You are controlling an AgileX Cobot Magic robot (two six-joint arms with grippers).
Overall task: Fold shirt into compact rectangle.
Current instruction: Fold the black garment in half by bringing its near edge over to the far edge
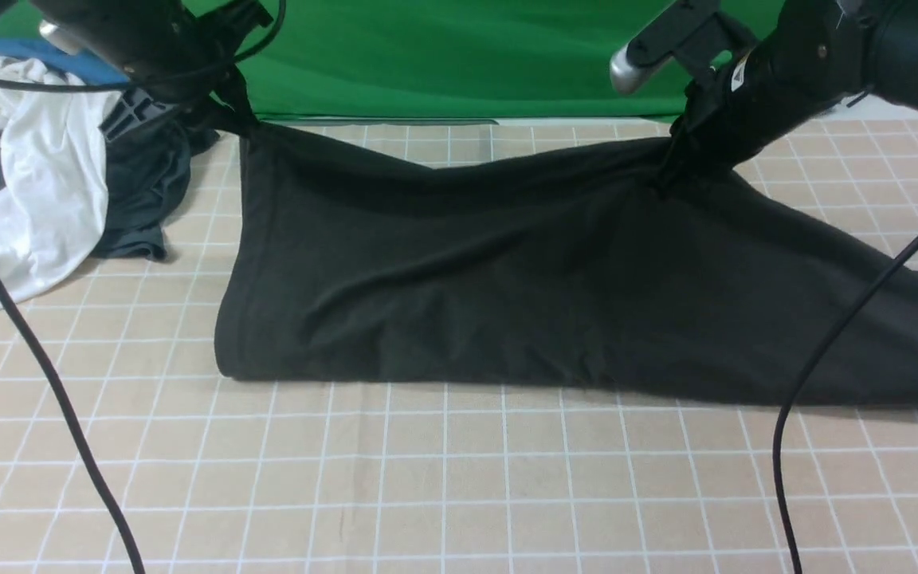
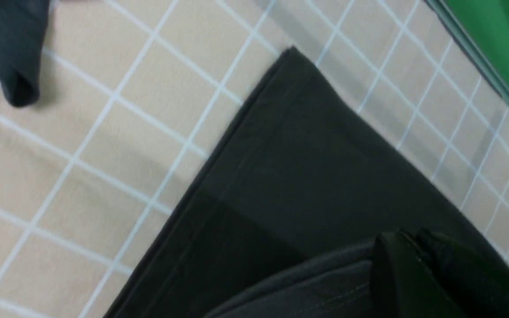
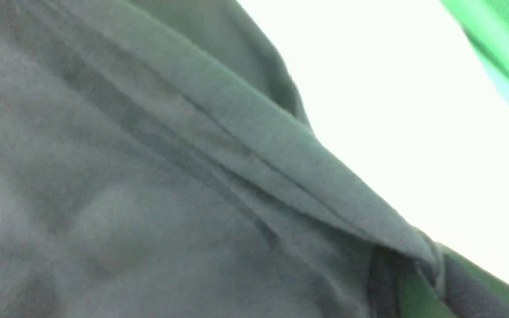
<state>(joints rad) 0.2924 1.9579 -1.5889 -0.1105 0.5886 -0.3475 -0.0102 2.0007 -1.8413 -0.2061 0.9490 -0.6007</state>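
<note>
Your left fingers (image 1: 232, 108) are pressed shut on the far left corner of the shirt (image 1: 459, 295). Your right fingers (image 1: 682, 147) pinch a bunch of its far edge. Both hold cloth off the surface (image 1: 443, 478), sagging between them. The near edge lies flat mid-surface, and the right end trails out of the front view. This looks like a fold under way: next, bring the raised edge evenly towards the near hem. There's open room in front. The white garment (image 1: 29, 183) and the dark grey garment (image 1: 140, 199) crowd the left.
</note>
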